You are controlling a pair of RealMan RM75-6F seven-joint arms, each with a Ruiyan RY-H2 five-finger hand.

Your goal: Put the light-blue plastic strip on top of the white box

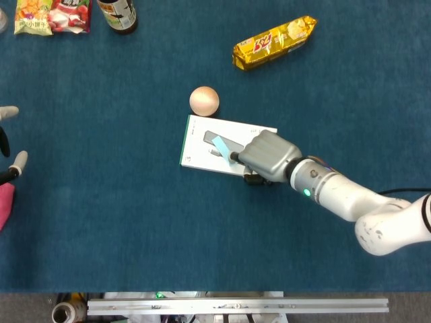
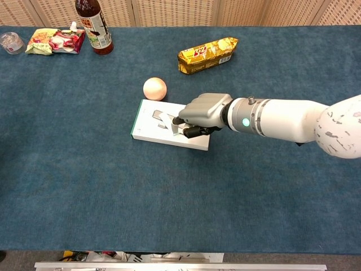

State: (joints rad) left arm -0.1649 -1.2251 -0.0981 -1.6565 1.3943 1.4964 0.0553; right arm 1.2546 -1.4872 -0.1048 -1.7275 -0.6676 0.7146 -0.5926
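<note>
The white box [image 1: 199, 149] lies flat at mid-table, also seen as the white box [image 2: 148, 129] in the chest view. The light-blue plastic strip [image 1: 220, 144] rests slanted on the box's top. My right hand [image 1: 267, 156] hovers over the box's right end with its fingers curled in, and its fingertips pinch the strip's near end. In the chest view the right hand [image 2: 204, 109] leaves most of the strip in sight. My left hand [image 1: 9, 145] shows only at the left edge of the head view, fingers apart and holding nothing.
A round beige ball [image 1: 204, 100] sits just behind the box. A yellow snack pack [image 1: 275, 42] lies at the back right. A dark bottle [image 2: 94, 25] and a snack bag [image 2: 56, 40] stand at the back left. A pink object [image 1: 4, 205] lies by the left edge.
</note>
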